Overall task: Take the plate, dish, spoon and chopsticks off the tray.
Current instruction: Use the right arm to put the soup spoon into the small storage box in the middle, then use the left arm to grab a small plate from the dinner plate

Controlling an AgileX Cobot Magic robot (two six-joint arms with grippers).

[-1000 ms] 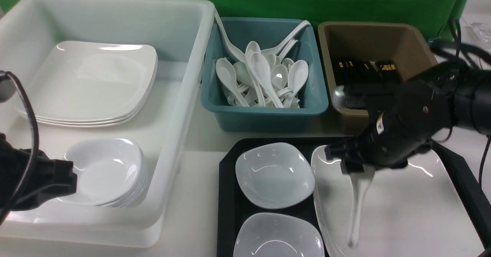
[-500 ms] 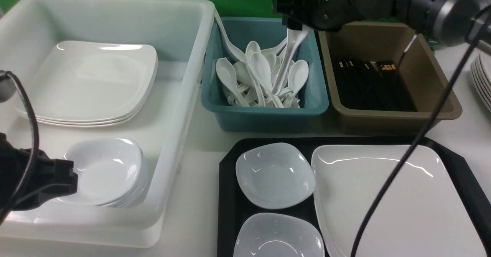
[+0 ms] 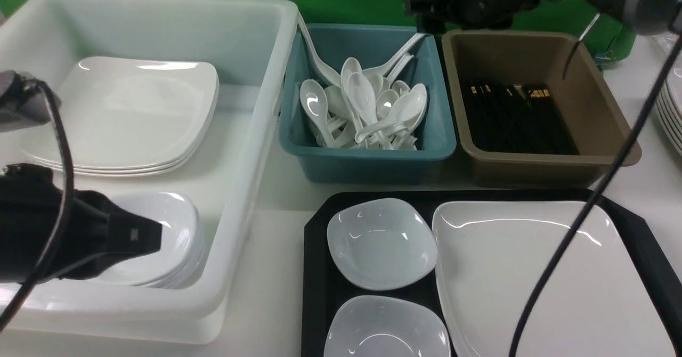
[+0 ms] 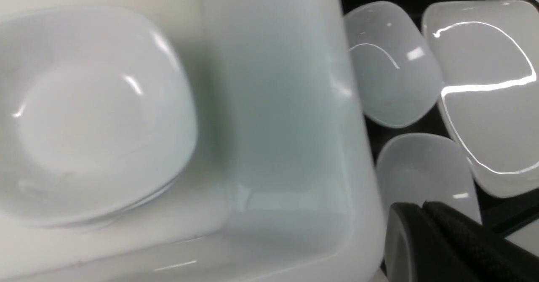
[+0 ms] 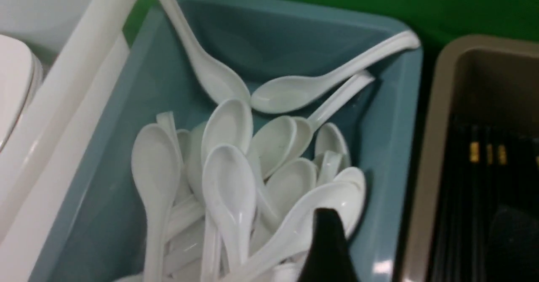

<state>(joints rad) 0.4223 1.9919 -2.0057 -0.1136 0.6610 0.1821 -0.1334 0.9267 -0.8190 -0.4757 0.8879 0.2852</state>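
The black tray (image 3: 317, 272) holds two small deep white dishes (image 3: 381, 242) (image 3: 386, 327) and the large white plate (image 3: 543, 277). My right gripper (image 3: 426, 13) hangs open above the far right corner of the teal bin, nothing between its fingers (image 5: 326, 244). A white spoon (image 5: 311, 219) lies on top of the heap right below it. Black chopsticks (image 3: 511, 112) with gold bands lie in the brown tub. My left gripper (image 3: 154, 234) is shut and empty over the white tub's near right corner; in the left wrist view its jaws (image 4: 421, 208) point toward the tray's dishes (image 4: 425, 168).
The big white tub (image 3: 256, 133) on the left holds stacked plates (image 3: 122, 117) and stacked small dishes (image 3: 170, 218). The teal bin (image 3: 373, 160) of spoons and the brown tub (image 3: 533, 170) stand behind the tray. More plates (image 3: 672, 112) at the right edge. A cable (image 3: 575, 229) hangs across the plate.
My right gripper carried the spoon from over the plate up to the teal bin and opened; the spoon now lies on the heap. The left gripper shifted right.
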